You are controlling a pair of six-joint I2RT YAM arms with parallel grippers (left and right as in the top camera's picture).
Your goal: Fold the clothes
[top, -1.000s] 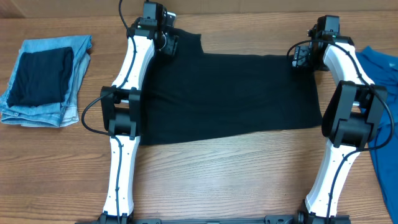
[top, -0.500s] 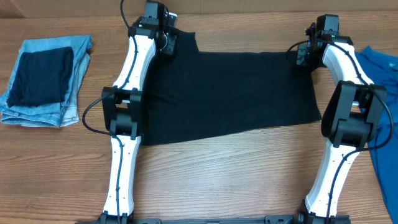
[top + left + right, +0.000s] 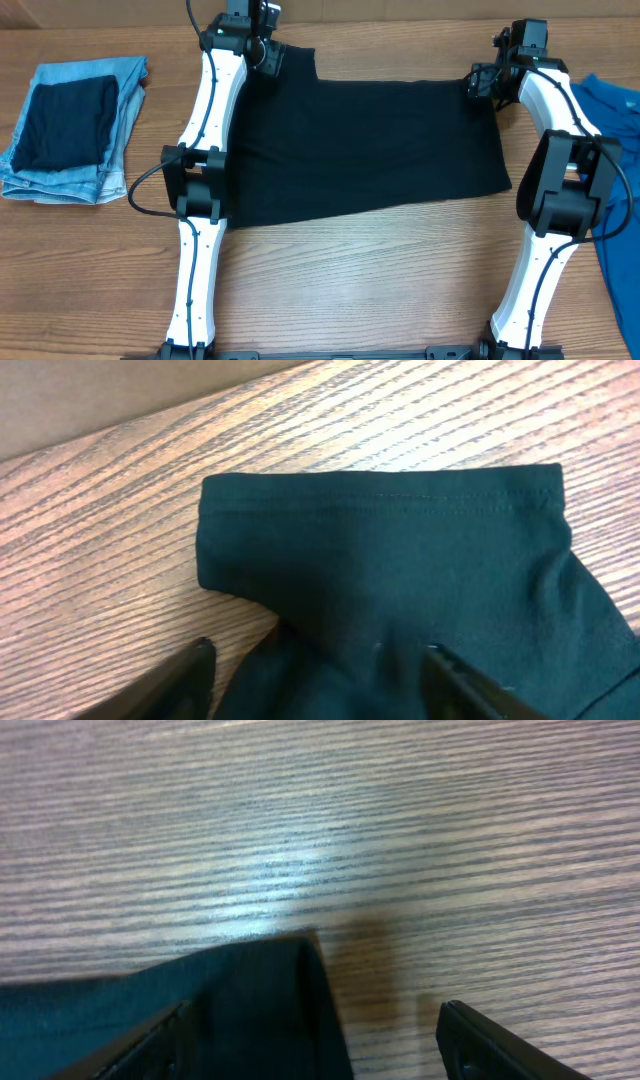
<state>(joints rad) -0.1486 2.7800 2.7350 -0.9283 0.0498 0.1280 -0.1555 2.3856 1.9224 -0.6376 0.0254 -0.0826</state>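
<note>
The black T-shirt (image 3: 370, 145) lies flat on the wooden table (image 3: 350, 290) between the two arms. It is a wide, dark spread of thin cloth whose near edge slants, nearer at the left and farther at the right. At its far left corner a short sleeve (image 3: 380, 550) with a stitched hem juts out flat, and the left gripper (image 3: 320, 650) hangs over it with jaws spread, holding nothing; at the far right corner the right gripper (image 3: 310, 1035) likewise stands open above the cloth's corner, which rests on the wood.
</note>
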